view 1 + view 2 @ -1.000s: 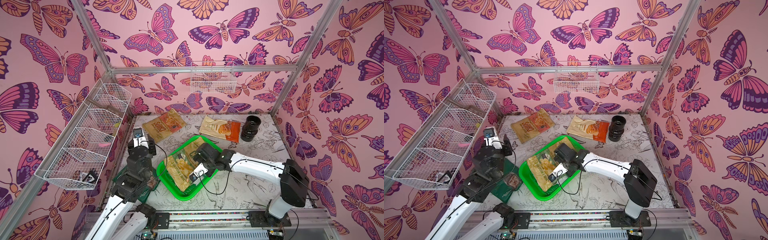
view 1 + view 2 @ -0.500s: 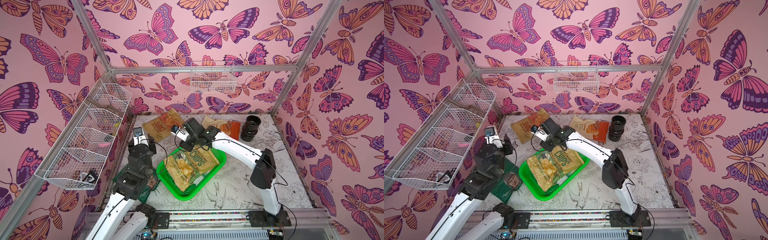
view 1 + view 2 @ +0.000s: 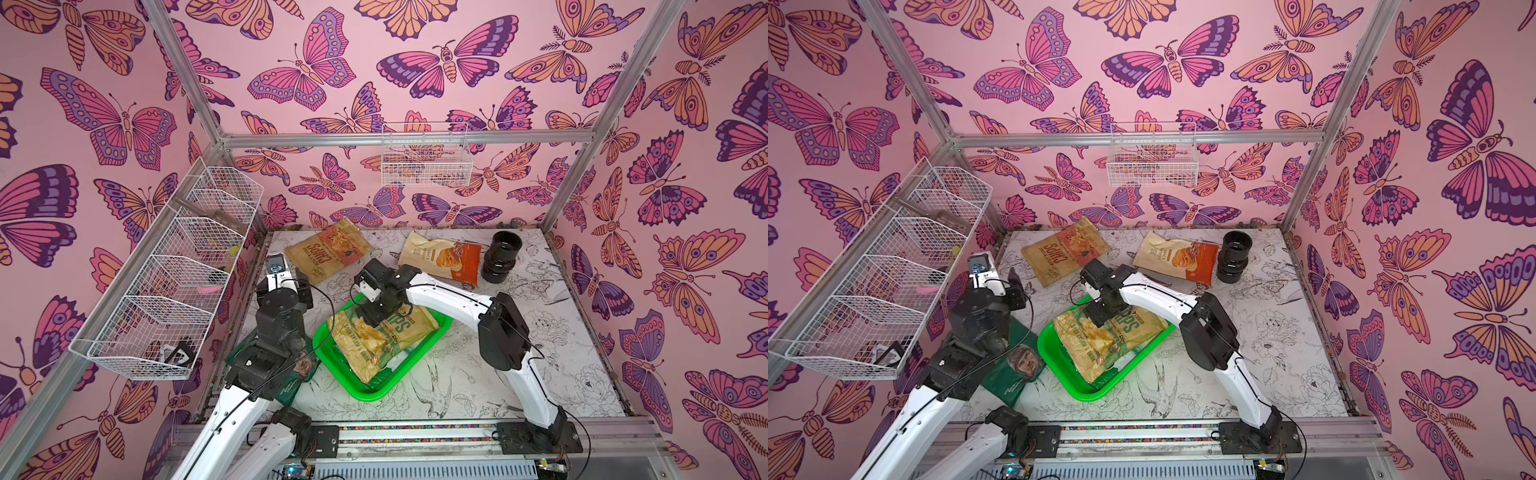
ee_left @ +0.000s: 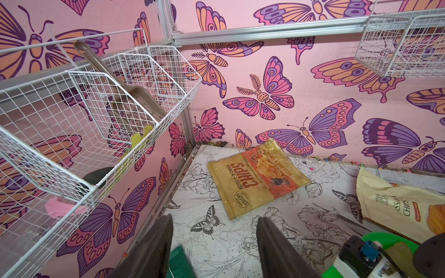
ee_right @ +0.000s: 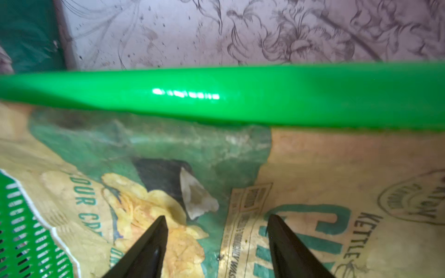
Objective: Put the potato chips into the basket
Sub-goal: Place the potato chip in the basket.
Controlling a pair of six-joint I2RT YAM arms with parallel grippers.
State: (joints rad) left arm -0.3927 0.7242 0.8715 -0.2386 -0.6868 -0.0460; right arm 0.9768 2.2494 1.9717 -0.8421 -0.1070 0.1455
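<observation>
My right gripper (image 3: 372, 320) hung open, empty, over the basket (image 3: 374, 394); the outlying tan CHIPS bag (image 3: 328, 251) lay at its eleven o'clock, long axis two-to-eight.

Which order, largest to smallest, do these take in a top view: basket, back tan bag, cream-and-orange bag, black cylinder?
Largest: basket.
Middle: back tan bag and cream-and-orange bag; they look about alike, so not ranked.
Smallest: black cylinder.
</observation>
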